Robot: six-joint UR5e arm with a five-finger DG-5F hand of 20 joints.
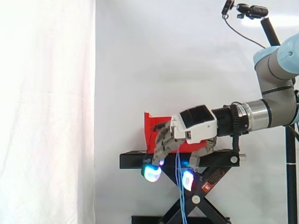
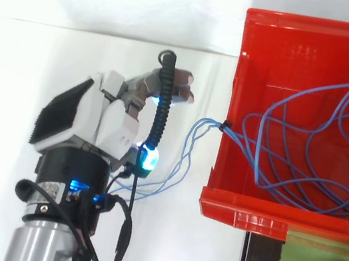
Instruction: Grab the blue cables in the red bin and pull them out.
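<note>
The hand [image 1: 198,125] was seen at the centre of the frame, brought in by the arm [image 1: 261,114] from the right edge. It was held in front of the red bin [image 1: 150,128], which was set on the black stand [image 1: 131,161]. The blue cables [image 1: 180,186] were hung straight down from beneath the hand, towards the lower edge. A white curtain [image 1: 46,93] was seen behind.

A white curtain [image 1: 163,70] hangs behind the work area, with its left panel [image 1: 46,93] brighter and softly pleated. Before it stands a black scissor-lift stand [image 1: 135,161], a strip of olive tape [image 2: 321,254] across its top. A small camera [image 1: 254,10] perches above a black pole [image 1: 290,177] at the right edge.
</note>
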